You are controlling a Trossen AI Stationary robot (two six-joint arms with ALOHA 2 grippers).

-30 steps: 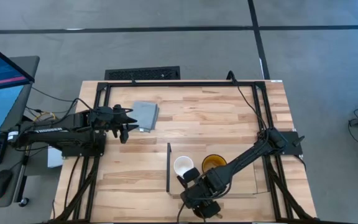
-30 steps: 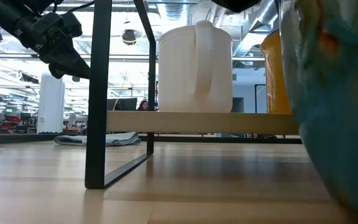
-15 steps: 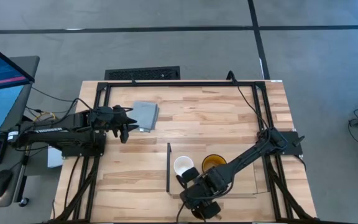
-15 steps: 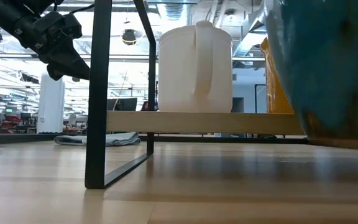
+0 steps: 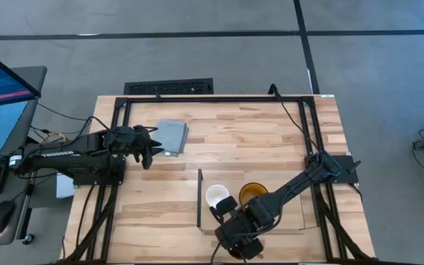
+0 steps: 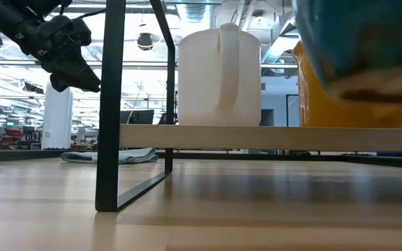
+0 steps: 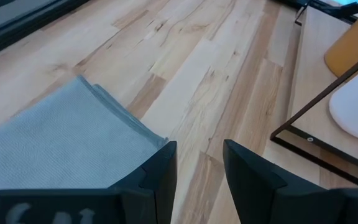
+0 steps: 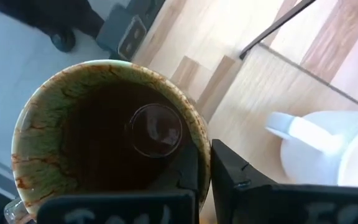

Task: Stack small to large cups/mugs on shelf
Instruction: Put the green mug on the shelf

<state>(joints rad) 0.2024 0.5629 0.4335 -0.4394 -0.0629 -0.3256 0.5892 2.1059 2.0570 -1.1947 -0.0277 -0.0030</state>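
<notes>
Right gripper [image 8: 204, 171] fingers pinch ceramic mug [image 8: 107, 130] rim: rigid, slick, breakable; rim hold suits. Left gripper [image 7: 197, 165] fingers spread, idle far left.

Pale wood-grain table [image 5: 249, 143], woven matt cloth [image 7: 48, 146], glossy mottled mug [image 8: 107, 127], smooth white mug [image 6: 219, 75]

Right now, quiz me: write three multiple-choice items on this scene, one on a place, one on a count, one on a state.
1. Where does the grey-blue cloth lie?
A. on the shelf
B. by the left claw
C. on the floor

2. How many mugs stand on the shelf?
A. none
B. two
C. four

3. The right claw is:
A. shut on a mug's rim
B. open and empty
C. out of sight

Answers: B, it lies below the left claw; B, the white mug and amber mug; A, it pinches the brown-lined mug.
</notes>
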